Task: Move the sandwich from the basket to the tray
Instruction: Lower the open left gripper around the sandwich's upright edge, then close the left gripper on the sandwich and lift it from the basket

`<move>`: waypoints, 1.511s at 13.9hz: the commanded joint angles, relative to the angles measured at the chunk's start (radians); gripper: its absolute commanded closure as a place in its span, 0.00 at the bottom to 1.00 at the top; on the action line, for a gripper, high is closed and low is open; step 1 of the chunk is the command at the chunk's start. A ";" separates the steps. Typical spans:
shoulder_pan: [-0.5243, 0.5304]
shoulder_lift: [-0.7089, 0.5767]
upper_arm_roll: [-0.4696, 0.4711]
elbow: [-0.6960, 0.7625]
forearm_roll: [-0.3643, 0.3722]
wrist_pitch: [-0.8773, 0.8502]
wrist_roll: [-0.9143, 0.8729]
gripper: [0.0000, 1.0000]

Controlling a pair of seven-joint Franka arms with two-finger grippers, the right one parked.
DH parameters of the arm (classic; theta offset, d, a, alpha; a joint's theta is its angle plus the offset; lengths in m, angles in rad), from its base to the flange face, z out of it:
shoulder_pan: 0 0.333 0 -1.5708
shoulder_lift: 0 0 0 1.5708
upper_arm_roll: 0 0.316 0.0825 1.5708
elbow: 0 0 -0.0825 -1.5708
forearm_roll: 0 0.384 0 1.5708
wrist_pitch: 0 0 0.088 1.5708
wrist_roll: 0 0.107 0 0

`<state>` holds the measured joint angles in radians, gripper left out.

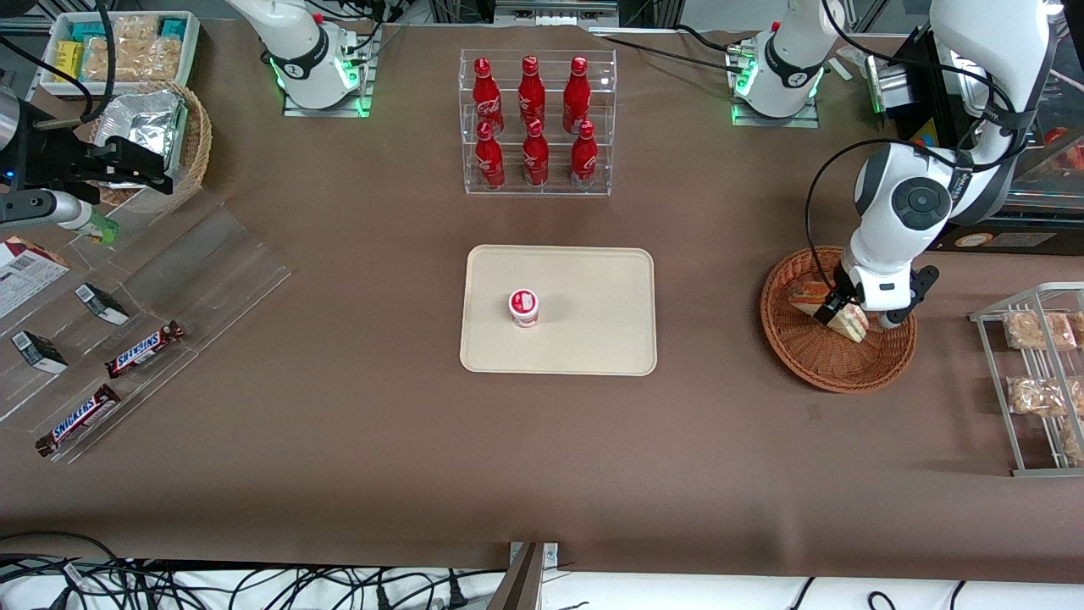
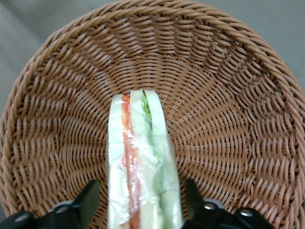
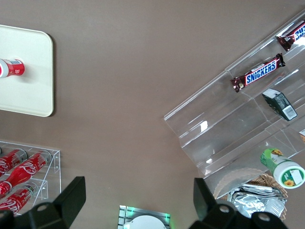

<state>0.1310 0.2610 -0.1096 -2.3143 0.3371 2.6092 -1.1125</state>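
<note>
End effector (image 2: 138, 202) spread astride the clear-wrapped triangular sandwich (image 2: 140, 167) in the reddish-brown wicker basket (image 2: 248, 109).
Slippery film could let it slide out once pinched.

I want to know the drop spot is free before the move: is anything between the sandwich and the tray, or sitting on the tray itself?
The brown table between the basket and the tray looks bare. A small red-and-white cup stands on the tray, leaving room around it. The gripper straddles the sandwich, fingers open on either side.

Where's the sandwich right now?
The sandwich lies in the basket toward the working arm's end, between the open claw's fingers.
</note>
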 commanded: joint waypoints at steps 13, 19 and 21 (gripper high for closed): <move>0.006 -0.135 -0.065 0.128 -0.088 -0.312 0.223 1.00; -0.001 -0.123 -0.062 0.588 -0.329 -0.866 0.512 1.00; -0.028 -0.120 -0.077 0.666 -0.345 -0.954 0.581 1.00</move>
<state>0.1247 0.1076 -0.1719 -1.7456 0.0220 1.7418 -0.6032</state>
